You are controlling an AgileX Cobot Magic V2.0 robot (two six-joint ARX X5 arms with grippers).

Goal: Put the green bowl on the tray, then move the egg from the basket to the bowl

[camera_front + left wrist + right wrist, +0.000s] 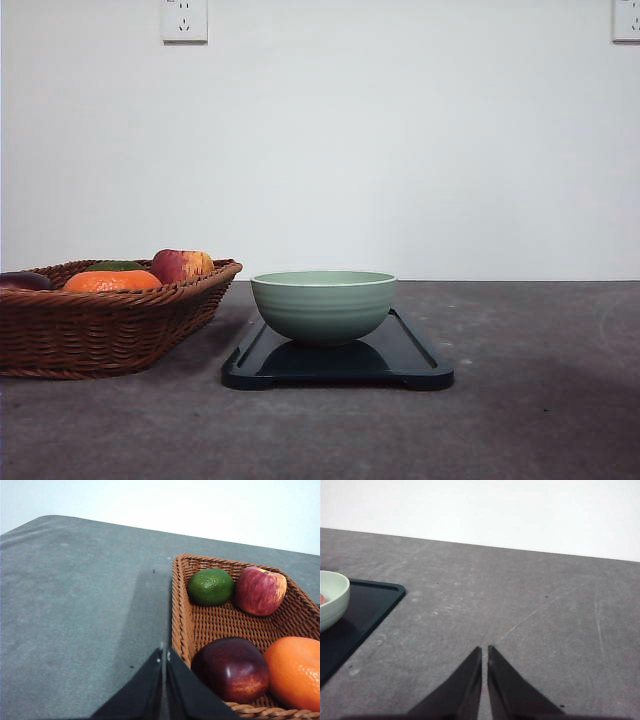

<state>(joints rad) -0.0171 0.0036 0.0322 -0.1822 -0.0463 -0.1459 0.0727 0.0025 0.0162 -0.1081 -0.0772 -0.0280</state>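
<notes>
While the green bowl [323, 305] sat on the tray [415, 362], a reddish speck showed inside; your end effectors [163, 656] [484, 650] were closed, empty; you looked done.

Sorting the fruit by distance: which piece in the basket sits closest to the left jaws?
The dark red apple, at the basket's near corner right beside the left gripper. The orange lies beyond it; the lime and red-yellow apple sit farther back.
</notes>
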